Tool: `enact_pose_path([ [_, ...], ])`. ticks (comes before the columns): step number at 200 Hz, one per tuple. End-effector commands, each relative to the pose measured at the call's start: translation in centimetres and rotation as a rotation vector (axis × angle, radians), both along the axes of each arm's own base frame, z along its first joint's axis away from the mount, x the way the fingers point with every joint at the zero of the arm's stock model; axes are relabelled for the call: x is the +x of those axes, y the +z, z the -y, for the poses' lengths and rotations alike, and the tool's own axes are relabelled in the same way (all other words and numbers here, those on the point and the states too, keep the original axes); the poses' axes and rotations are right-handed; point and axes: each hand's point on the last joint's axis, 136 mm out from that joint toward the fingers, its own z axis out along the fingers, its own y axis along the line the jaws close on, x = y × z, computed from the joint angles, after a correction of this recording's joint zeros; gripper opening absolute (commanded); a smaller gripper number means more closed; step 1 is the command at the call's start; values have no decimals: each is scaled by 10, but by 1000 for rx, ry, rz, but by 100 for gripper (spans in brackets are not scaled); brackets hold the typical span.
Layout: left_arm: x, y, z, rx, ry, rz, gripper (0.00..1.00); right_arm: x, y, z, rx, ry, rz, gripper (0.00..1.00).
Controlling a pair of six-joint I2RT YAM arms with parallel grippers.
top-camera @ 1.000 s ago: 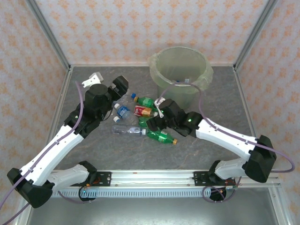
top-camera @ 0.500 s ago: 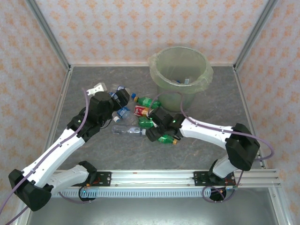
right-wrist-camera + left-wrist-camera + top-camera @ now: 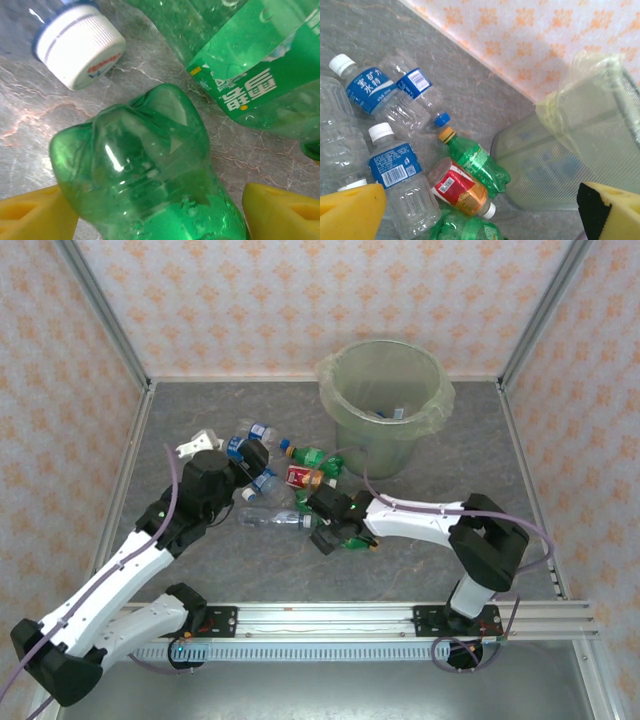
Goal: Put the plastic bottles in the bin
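Left pincer (image 3: 247, 453) released wide, hovering above clear bottles (image 3: 395, 165). Right pincer (image 3: 159, 212) spread astride a green bottle (image 3: 145, 165) on the bench (image 3: 30, 115); pad contact possibly begun, unclear. Step: grasp. Next: clench, lift, carry to bin (image 3: 392, 440) beyond it

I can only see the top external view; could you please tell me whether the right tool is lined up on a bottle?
Observer: Yes; in its wrist view a crushed green bottle lies between the right tool's fingers, lobed end pointing away from the wrist.
Operator: Thank you. Has it clamped the bottle?
Observer: Not yet; bare table shows between the bottle and one yellow finger.
Operator: And the left tool, please?
Observer: The left tool hangs wide open, a white-capped, blue-labelled bottle lying beside one finger.
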Motion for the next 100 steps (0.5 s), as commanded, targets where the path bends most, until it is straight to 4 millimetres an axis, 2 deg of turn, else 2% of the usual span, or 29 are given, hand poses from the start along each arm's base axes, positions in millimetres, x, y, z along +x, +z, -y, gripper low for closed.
enact_pose_path([
  [1, 0, 16, -17, -43, 92, 76, 99, -2, -14, 13, -73, -18, -6, 81],
  [36, -5, 21, -24, -46, 117, 95, 99, -4, -22, 14, -88, -16, -13, 80],
  [67, -5, 25, -25, -27, 114, 97, 99, -7, -25, 14, -95, -20, -22, 74],
  [100, -3, 32, -25, -28, 115, 120, 99, -3, -13, 14, -73, -50, 6, 62],
])
